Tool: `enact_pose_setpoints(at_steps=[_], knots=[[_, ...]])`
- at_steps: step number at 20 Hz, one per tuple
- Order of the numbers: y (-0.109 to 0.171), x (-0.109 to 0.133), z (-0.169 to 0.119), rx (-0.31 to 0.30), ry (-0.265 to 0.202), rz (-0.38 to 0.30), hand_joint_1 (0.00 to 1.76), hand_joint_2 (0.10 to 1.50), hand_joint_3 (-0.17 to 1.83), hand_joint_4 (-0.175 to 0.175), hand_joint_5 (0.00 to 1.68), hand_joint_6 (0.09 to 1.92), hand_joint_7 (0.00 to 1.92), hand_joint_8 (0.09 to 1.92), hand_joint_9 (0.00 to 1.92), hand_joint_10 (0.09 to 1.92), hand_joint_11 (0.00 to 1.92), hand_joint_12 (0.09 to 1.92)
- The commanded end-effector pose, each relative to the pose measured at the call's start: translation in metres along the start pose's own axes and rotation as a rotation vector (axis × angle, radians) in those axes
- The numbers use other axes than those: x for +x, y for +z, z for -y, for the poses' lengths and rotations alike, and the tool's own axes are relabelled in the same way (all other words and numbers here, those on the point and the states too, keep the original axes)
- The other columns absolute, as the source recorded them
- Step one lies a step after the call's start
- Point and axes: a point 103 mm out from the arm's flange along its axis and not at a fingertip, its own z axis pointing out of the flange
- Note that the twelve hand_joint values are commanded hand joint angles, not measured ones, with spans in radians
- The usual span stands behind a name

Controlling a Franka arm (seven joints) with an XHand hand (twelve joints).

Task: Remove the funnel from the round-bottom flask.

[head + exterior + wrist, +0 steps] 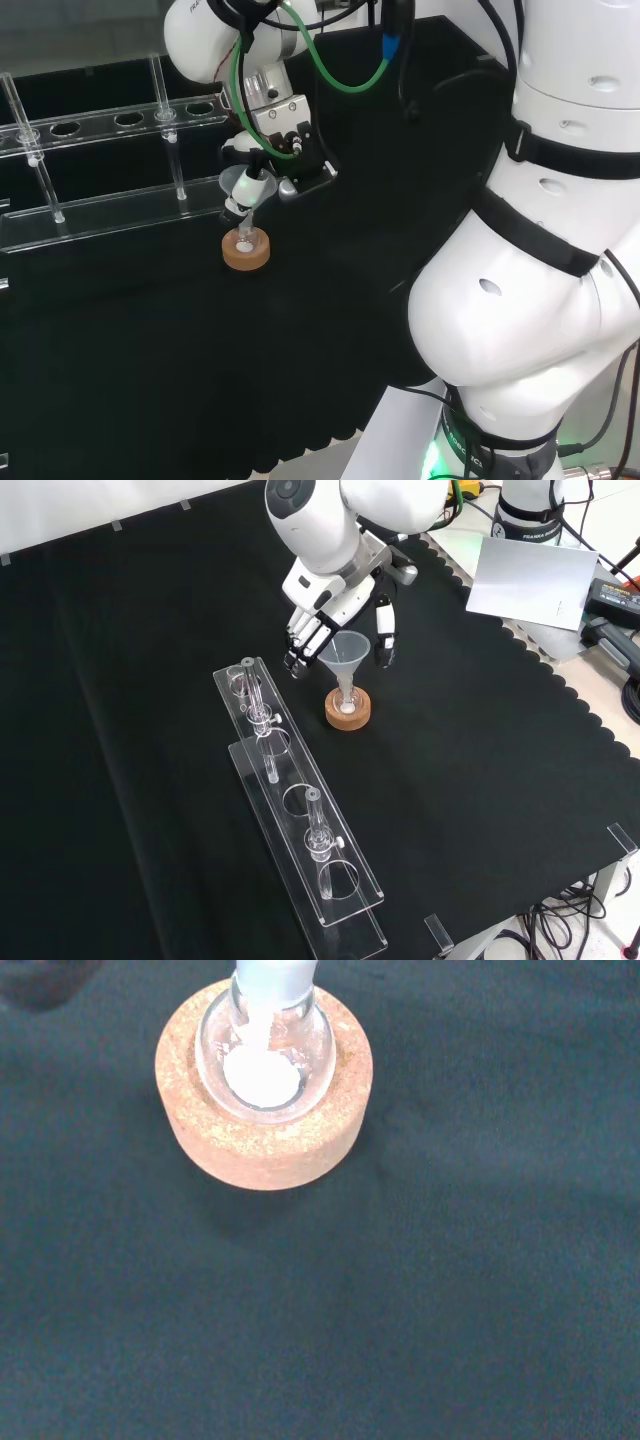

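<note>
A small clear round-bottom flask with white powder at its bottom sits in a cork ring on the black cloth. A clear funnel stands upright with its stem in the flask's neck. The hand hangs just above it. Its fingers reach down on the left of the funnel's cone and its thumb on the right, in the front view. They look fairly straight and bracket the cone closely; I see no clear pinch. In the head view the hand sits over the funnel.
A long clear rack with glass tubes lies just left of the cork ring in the front view, and behind it as the rack in the head view. A grey sheet lies beyond the cloth's scalloped edge at upper right.
</note>
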Motion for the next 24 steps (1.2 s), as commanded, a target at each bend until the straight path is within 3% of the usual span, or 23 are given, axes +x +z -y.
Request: enact_pose_setpoints(at_steps=[1,5,7,11,15,24], knots=[[0.004,0.002,-0.001,-0.030,0.004,0.053,0.66,0.73,0.16,-0.033,0.17,0.09,0.10,0.62,0.46,0.71,0.35,1.45],[0.001,0.002,0.002,-0.085,0.014,0.096,0.73,0.76,0.24,-0.035,0.37,0.09,0.34,0.67,0.76,0.56,0.40,1.39],[-0.004,0.006,0.005,-0.127,0.022,0.158,0.76,0.78,0.29,-0.029,0.51,0.09,0.46,0.67,0.88,0.52,0.44,1.35],[-0.016,0.007,0.012,-0.196,0.009,0.143,0.80,0.81,0.42,0.033,0.85,0.47,0.74,0.65,1.14,0.43,0.56,1.27],[-0.029,0.005,0.019,-0.212,-0.007,0.148,0.77,0.83,0.46,0.049,0.90,0.61,0.87,0.66,1.28,0.40,0.62,1.25],[-0.076,0.004,0.049,-0.228,0.006,0.157,0.75,0.83,0.47,0.049,0.90,0.64,0.88,0.66,1.32,0.40,0.63,1.24]])
